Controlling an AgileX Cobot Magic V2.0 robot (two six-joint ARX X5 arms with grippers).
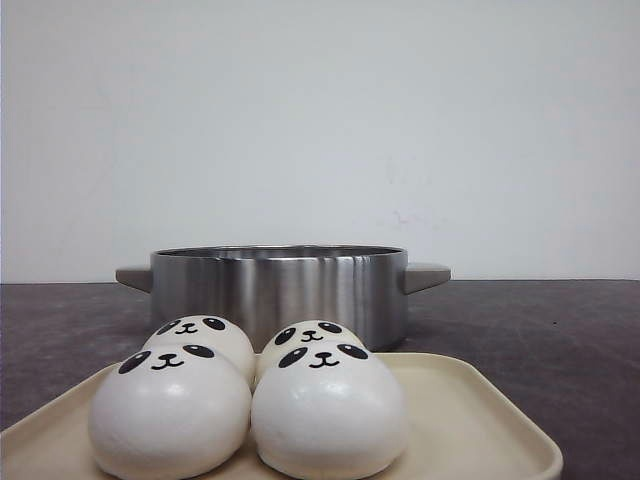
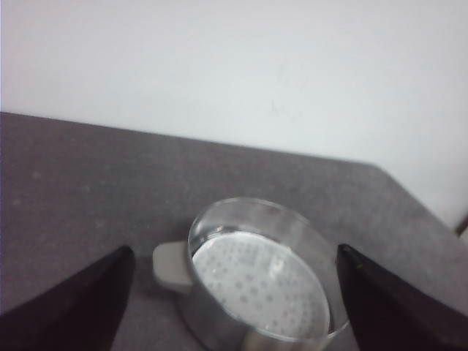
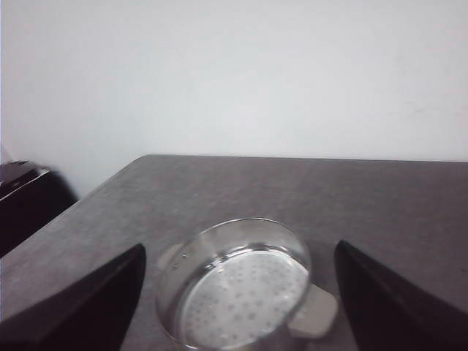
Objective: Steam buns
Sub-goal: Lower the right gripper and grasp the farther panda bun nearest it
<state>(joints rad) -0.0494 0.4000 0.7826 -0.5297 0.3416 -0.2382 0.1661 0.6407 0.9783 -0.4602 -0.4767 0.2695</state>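
Four white panda-faced buns (image 1: 250, 395) are grouped on the cream tray (image 1: 480, 420), before the empty steel steamer pot (image 1: 280, 285). Left claw (image 2: 234, 307) and right claw (image 3: 238, 307) are held apart facing the pot from a distance, neither evidently nearer the buns.

Setting reads as a staged test bench, lab-like, not a lived-in kitchen. Dark grey speckled tabletop (image 1: 560, 340) runs back to a plain white wall (image 1: 320, 120) with only faint scuffs; wrist views show the table's corners and bare wall beyond. The only kitchen items are a brushed-steel steamer pot (image 1: 278, 288) with 2 pale side handles and a perforated insert (image 2: 256, 285), and a cream tray (image 1: 470, 420) carrying 4 panda-faced buns (image 1: 325, 405). At the edge of the right wrist view sits a dark object (image 3: 22, 194), too cropped to identify.
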